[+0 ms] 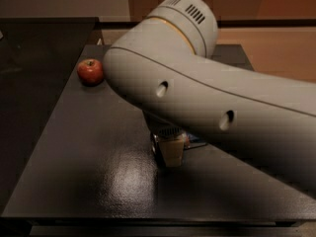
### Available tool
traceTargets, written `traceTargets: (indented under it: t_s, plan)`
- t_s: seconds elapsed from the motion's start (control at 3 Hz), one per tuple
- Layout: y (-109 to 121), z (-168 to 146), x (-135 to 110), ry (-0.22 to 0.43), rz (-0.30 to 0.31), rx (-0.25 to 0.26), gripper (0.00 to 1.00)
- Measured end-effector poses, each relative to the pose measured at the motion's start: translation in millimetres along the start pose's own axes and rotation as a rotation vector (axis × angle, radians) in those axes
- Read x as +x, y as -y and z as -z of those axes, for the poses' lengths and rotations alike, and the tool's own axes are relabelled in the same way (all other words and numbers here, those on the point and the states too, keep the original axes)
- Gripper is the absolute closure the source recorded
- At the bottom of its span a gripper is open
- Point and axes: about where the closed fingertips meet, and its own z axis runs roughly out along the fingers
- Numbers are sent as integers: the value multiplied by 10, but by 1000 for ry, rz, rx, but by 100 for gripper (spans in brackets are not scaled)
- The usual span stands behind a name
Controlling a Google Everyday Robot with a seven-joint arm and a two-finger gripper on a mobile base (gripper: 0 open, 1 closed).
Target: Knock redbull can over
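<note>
My big white arm [207, 98] crosses the view from the right and hangs over the dark table [89, 152]. Under it, my gripper [170, 151] reaches down above the table surface near the middle. The redbull can is almost wholly hidden behind the arm. Only a thin blue sliver [193, 140] shows just right of the gripper, low by the table. I cannot tell whether the can stands or lies.
A red apple [90, 71] sits at the table's far left. A darker counter [34, 48] adjoins the table on the left. The table's front edge runs along the bottom of the view.
</note>
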Motion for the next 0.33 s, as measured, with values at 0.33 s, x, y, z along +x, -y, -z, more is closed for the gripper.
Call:
traceTargets:
  t_s: [0.33]
  plan:
    - [0,1,0,0,0,0,0]
